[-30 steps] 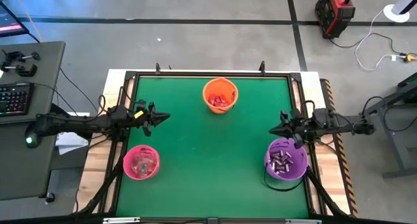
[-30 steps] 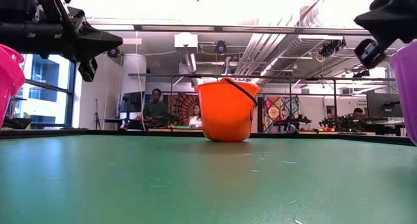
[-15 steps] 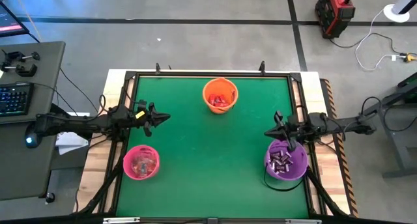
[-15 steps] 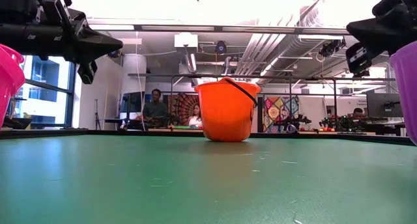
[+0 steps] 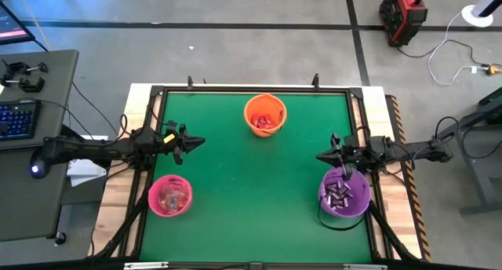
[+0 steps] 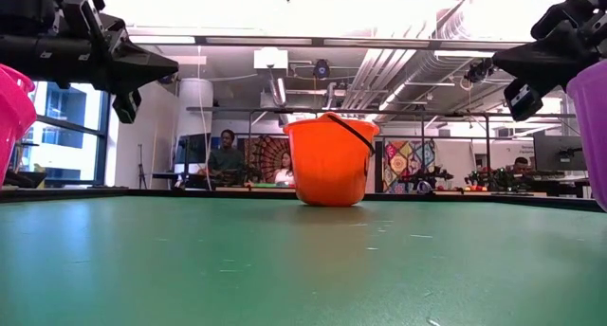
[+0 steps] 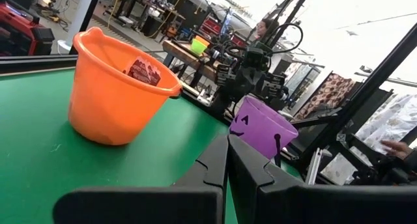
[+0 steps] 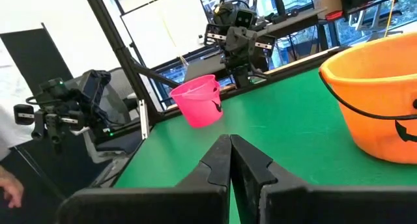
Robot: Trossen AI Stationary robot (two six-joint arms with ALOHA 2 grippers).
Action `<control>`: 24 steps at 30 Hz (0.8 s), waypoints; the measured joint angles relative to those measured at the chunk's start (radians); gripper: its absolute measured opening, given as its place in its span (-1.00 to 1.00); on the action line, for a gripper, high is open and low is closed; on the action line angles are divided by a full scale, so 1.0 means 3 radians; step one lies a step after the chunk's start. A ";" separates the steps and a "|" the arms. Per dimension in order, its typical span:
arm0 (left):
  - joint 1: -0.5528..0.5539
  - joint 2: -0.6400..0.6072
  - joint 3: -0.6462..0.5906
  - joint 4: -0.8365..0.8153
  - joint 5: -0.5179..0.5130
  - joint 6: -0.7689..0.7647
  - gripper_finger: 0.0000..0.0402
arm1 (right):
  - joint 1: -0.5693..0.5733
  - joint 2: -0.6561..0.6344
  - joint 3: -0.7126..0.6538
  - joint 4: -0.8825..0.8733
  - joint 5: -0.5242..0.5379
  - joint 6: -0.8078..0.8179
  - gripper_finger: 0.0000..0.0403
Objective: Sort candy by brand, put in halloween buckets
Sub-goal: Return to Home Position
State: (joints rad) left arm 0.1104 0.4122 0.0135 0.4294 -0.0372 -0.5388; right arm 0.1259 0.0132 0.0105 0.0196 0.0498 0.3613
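Note:
No candy lies loose on the green table: red pieces (image 5: 265, 121) sit in the orange bucket (image 5: 265, 105), silvery-clear ones (image 5: 170, 198) in the pink bucket (image 5: 154, 201), dark ones (image 5: 340, 193) in the purple bucket (image 5: 361, 193). All three buckets stand upright on their bases. My left gripper (image 5: 201, 141) hovers shut above the table's left side, beyond the pink bucket, pointing right. My right gripper (image 5: 318, 156) hovers shut at the far left rim of the purple bucket, pointing left. In the wrist views both finger pairs (image 7: 227, 146) (image 8: 230, 148) are closed together, with nothing between them.
The green mat (image 5: 235, 191) has a black frame rail (image 5: 251, 88) around it. The purple bucket's handle (image 5: 333, 223) lies down over the mat's near side. People and workbenches (image 6: 228, 160) show in the room beyond the far edge.
My right gripper has moved a little toward the table's left and down, and has turned about its wrist; it stays shut. The left arm and the buckets have kept still.

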 joint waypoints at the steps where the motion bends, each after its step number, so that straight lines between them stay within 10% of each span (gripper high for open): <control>1: 0.0000 0.0000 0.0000 0.0000 0.0000 0.0000 -1.00 | 0.0001 0.0000 0.0000 -0.0001 0.0000 -0.0007 -1.00; 24: 0.0000 0.0000 0.0000 -0.0024 0.0000 0.0000 -1.00 | 0.0003 0.0017 0.0000 -0.0001 0.0000 -0.0010 -1.00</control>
State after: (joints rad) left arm 0.1104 0.4122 0.0135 0.4221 -0.0372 -0.5388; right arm 0.1268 0.0181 0.0105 0.0193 0.0498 0.3584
